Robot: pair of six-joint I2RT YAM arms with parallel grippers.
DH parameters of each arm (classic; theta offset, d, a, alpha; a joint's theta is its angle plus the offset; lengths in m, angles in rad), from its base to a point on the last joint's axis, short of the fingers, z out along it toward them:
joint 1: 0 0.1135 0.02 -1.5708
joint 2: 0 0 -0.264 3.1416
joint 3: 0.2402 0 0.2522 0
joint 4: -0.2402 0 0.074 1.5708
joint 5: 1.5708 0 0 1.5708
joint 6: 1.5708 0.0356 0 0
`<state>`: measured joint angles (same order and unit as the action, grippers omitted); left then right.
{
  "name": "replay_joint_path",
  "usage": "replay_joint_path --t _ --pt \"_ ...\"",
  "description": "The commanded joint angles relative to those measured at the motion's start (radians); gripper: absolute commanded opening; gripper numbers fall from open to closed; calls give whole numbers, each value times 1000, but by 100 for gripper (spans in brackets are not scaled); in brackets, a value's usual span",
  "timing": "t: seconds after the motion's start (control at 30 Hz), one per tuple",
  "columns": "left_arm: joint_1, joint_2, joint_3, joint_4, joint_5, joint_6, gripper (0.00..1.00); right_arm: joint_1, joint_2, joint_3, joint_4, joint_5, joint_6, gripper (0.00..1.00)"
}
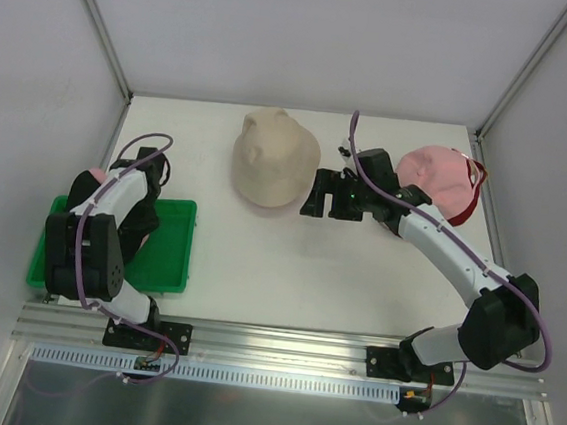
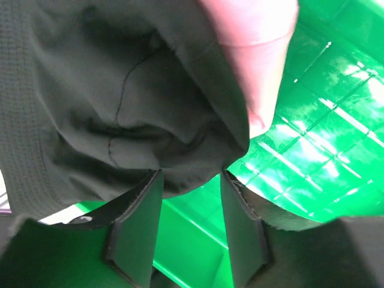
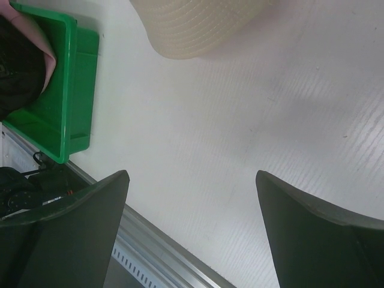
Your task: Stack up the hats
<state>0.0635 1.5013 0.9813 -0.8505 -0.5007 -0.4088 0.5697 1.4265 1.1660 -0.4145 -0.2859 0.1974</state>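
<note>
A beige bucket hat (image 1: 274,159) lies crown up at the middle back of the table; its brim shows in the right wrist view (image 3: 198,24). A pink hat (image 1: 436,175) sits on a red cap (image 1: 475,196) at the back right. My right gripper (image 1: 312,193) is open and empty just right of the beige brim, above bare table (image 3: 192,174). A black hat (image 2: 120,102) and a pink hat (image 2: 252,48) lie in the green tray (image 2: 324,156). My left gripper (image 2: 191,174) is partly open and closing, its fingertips at the black hat's edge, nothing pinched.
The green tray (image 1: 171,252) sits at the front left with my left arm (image 1: 114,196) folded over it. White enclosure walls and posts ring the table. A metal rail (image 1: 280,348) runs along the near edge.
</note>
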Motion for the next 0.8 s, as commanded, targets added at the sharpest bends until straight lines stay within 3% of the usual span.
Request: replay_joint_path --t 0.0,0.13,0.33,0.77 --pt "13 30 37 -19 -18 31 39 -7 -46 -6 31 -27 -13 93" --pt "16 59 46 -22 -19 42 30 -10 -51 -11 31 -29 -13 93" --pt "22 50 51 -32 -10 61 0 -10 -54 -17 34 -29 -13 92" --pt "22 -230 261 -199 45 134 0 -14 -37 21 36 -44 5 92"
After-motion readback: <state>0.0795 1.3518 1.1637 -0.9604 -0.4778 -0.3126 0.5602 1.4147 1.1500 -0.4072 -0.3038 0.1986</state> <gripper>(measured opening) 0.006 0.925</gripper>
